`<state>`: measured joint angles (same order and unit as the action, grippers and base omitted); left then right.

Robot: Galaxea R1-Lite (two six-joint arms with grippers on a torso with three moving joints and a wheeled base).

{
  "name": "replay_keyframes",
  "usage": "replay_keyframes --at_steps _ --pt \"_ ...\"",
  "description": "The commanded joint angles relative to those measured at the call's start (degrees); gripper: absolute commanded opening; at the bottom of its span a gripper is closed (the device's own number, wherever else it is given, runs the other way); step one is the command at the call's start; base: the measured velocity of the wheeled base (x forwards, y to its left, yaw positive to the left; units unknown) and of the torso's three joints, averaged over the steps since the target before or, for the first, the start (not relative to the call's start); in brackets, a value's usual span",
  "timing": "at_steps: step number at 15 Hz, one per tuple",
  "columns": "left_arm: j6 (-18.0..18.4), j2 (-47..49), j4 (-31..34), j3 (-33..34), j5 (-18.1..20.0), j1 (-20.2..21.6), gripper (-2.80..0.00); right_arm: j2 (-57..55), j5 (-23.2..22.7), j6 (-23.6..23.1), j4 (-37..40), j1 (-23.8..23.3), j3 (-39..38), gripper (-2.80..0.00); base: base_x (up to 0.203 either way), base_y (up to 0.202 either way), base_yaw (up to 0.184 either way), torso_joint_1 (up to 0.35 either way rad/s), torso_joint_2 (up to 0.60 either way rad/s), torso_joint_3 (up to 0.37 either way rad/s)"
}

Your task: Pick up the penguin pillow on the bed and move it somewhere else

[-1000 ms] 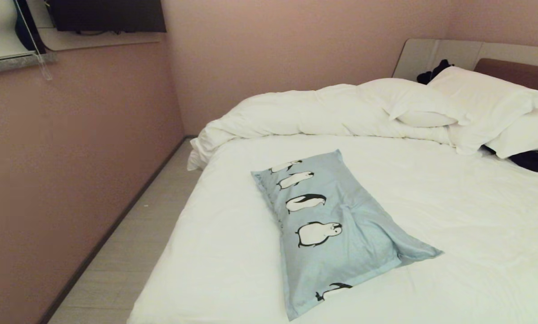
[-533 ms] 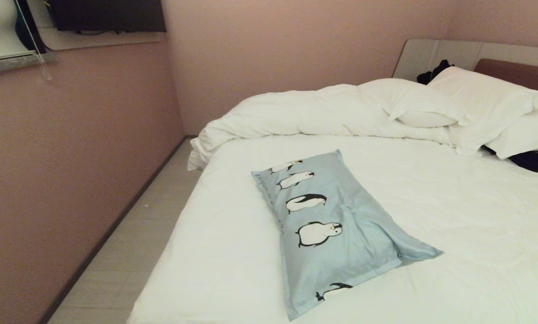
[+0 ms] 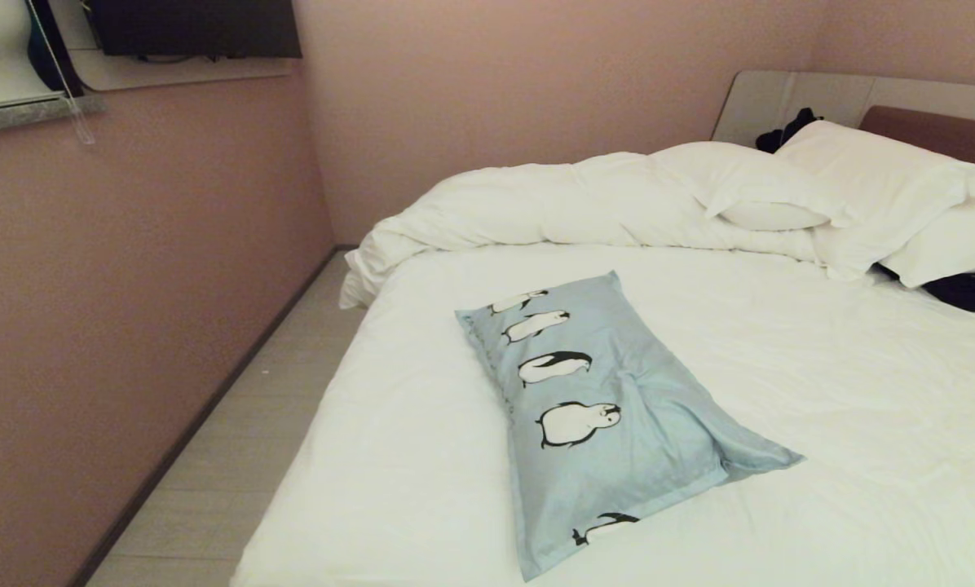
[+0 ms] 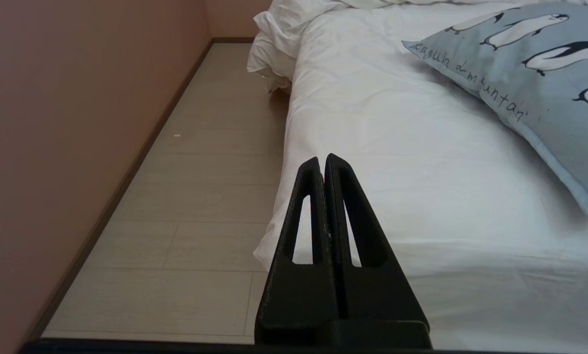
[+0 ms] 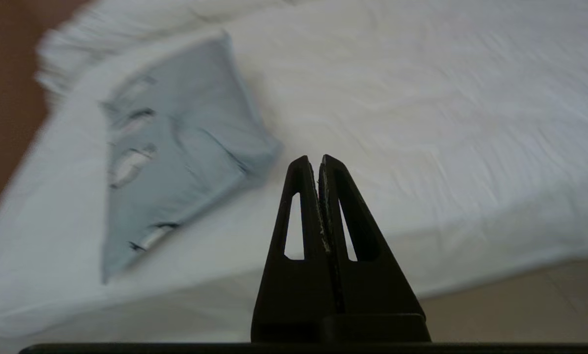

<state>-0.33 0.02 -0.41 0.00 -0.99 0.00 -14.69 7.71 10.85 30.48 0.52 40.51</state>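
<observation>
Wall (image 3: 129, 285): pink, ran along the 9 o'clock side.
Floor (image 3: 235, 456): pale boards, a strip at 7 o'clock beside the wall.
Window sill (image 3: 15, 114): grey, at 10 o'clock.
Dark screen (image 3: 194, 28): hung at 11 o'clock.
Dark clothes (image 3: 972, 292): bundled at 3 o'clock.

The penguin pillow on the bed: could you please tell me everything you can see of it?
The rectangular light blue fabric penguin pillow lies flat on the white sheet of the bed, near the bed's left edge, set at a slant. A row of black-and-white penguins runs along it, and dark handwritten lettering follows one flanged edge. The cloth is softly creased mid-way, one corner splayed out flat. Only the sheet touches it; neither gripper touches it, and the rumpled white duvet lies apart, further up.
</observation>
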Motion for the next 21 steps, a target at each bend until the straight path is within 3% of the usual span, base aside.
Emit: replay_keyframes --at_steps 1,5,9,12,21 --pt "0.05 -0.02 -0.02 0.0 -0.07 0.0 -2.8 1.18 -1.55 -1.38 -6.57 1.06 -0.03 -2.8 0.0 0.0 0.0 0.0 0.0 0.0" --pt "-0.02 -0.02 -0.02 0.0 -0.04 0.0 -2.8 10.04 -2.22 -6.59 -9.84 0.45 -7.21 -2.8 0.0 0.0 0.0 0.0 0.0 0.0" --pt "-0.02 -0.02 -0.02 0.0 0.02 0.0 -2.8 14.18 -1.72 -13.38 -25.38 0.3 -22.71 -2.8 0.0 0.0 0.0 0.0 0.0 0.0" --pt "0.03 -0.02 -0.02 0.0 -0.02 0.0 -2.8 14.51 -2.7 -14.09 -28.79 0.28 -28.18 -2.8 0.0 0.0 0.0 0.0 0.0 0.0" --pt "-0.02 -0.02 -0.02 0.0 -0.07 0.0 -2.8 14.52 -5.68 -13.93 -28.86 0.27 -36.47 -2.8 0.0 0.0 0.0 0.0 0.0 0.0"
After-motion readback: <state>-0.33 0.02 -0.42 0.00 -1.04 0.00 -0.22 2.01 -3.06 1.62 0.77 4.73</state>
